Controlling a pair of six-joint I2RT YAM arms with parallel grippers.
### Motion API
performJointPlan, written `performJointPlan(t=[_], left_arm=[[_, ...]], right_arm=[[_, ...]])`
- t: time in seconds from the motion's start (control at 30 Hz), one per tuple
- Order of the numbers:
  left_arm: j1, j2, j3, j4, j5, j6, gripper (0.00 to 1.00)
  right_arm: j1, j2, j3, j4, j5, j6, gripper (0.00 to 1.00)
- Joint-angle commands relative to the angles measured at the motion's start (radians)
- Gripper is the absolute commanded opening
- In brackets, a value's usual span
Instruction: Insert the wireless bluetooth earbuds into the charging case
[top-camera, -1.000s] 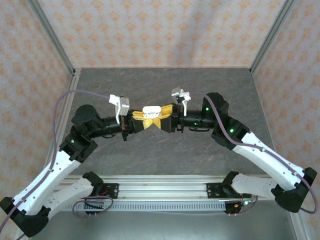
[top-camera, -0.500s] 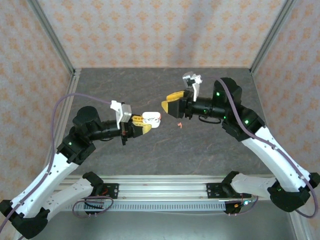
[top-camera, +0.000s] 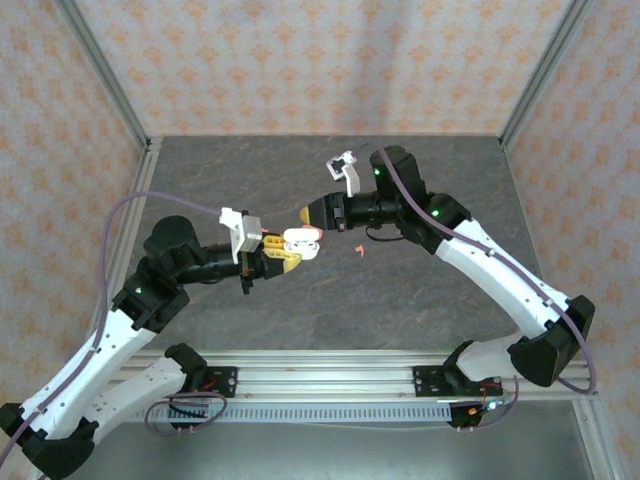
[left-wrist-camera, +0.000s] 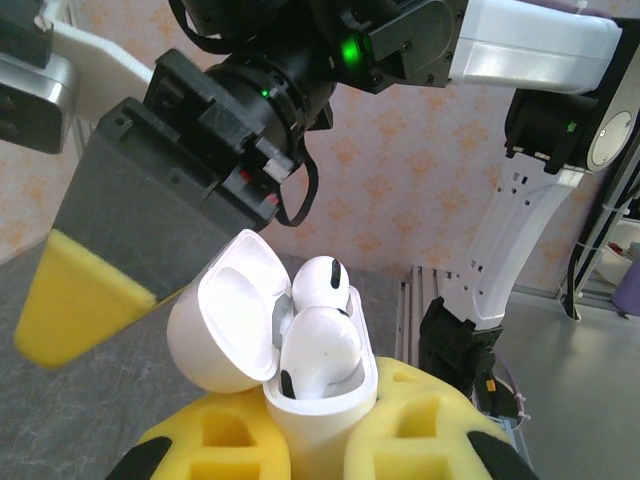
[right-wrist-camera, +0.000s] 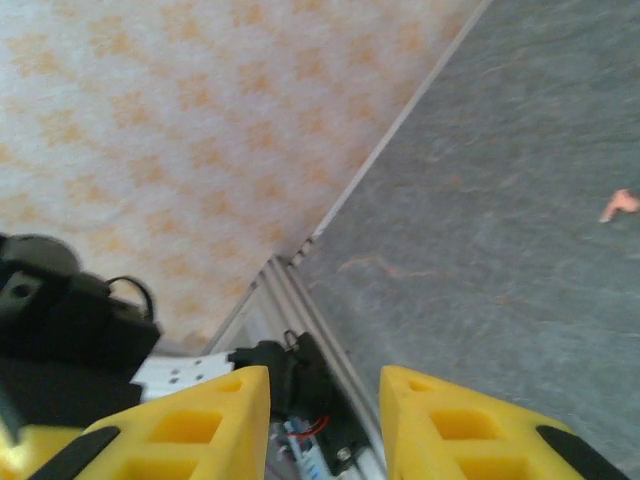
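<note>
The left claw (top-camera: 284, 252) is clamped on the base of a white charging case (left-wrist-camera: 318, 405), holding it in the air over the middle of the bench (top-camera: 400, 310), a little toward the left edge. The hinged lid (left-wrist-camera: 222, 322) stands open. Two white earbuds (left-wrist-camera: 322, 330) sit in the wells, but both ride high and look tilted, so I judge them not fully seated. The right claw (right-wrist-camera: 325, 415) has its fingers apart with nothing between them. In the left wrist view one of its yellow-tipped fingers (left-wrist-camera: 95, 265) hangs just beside the open lid. A coral-red scrap (top-camera: 357, 250) lies loose on the bench near its middle, apart from both claws.

The main risk is the right claw's finger brushing the lid. That could snap it down on the proud buds, flick one out onto the bench, or twist the case in the left claw's foam pads. Pressing a tilted bud off-axis could jam it. The coral scrap is tiny and flat, and so easy to skid away.

No brand, label or writing is readable on the case or buds.
</note>
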Motion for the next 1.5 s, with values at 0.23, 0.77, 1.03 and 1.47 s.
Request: performJointPlan(t=[0.23,0.77,1.03,1.47], left_arm=[[-0.005,0.027,-0.006,0.086,-0.053,-0.038,0.0],[-0.002,0.087,0.01,0.18,-0.018,-0.18,0.0],[-0.003,0.104,0.033,0.198,0.028,-0.218,0.0],[-0.001,0.148,0.066,0.21,0.047,-0.239,0.0]], right_arm=[[0.019,-0.209,-0.135,0.165,-0.112,0.005,0.42],[0.021,-0.336,-0.289,0.391,-0.086,0.015,0.6],[0.02,-0.28,-0.273,0.354,-0.095,-0.023,0.56],[0.019,-0.247,-0.282,0.415,-0.143,-0.035,0.43]])
